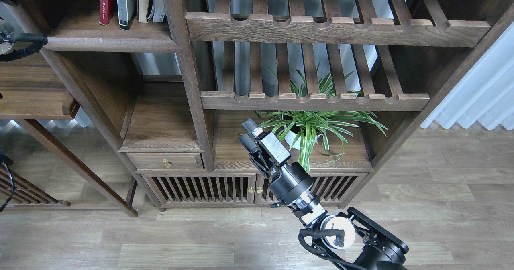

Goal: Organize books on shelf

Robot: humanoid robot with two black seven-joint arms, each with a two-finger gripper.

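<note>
Raised from the lower right on its black arm, the right gripper [248, 132] hangs in front of the bookcase's low middle section, its two fingers standing slightly apart with nothing between them, so it is open and empty. Just beyond it to the right sits a spider plant [311, 125] in a white pot, on the low board under the slatted racks [317, 28]. The books are well apart from this gripper, far up and to the left: they stand upright on the shelf [110, 41], the solid dark-brown board with the rounded front lip in the upper left corner. A red book [106, 3] stands just right of something pale lavender, a dark-grey book [125, 5] with a yellow-green cover panel stands just beside it on its right, and right of that comes a pale book [152, 1] with loose, curling pages; their tops are cut off by the upper edge. Of the left arm only some parts and dark cables show along the left edge; its gripper is not in view. Below the shelf are an open compartment, a small drawer [166, 161] with a brass knob, and slatted doors near the wooden floor.
</note>
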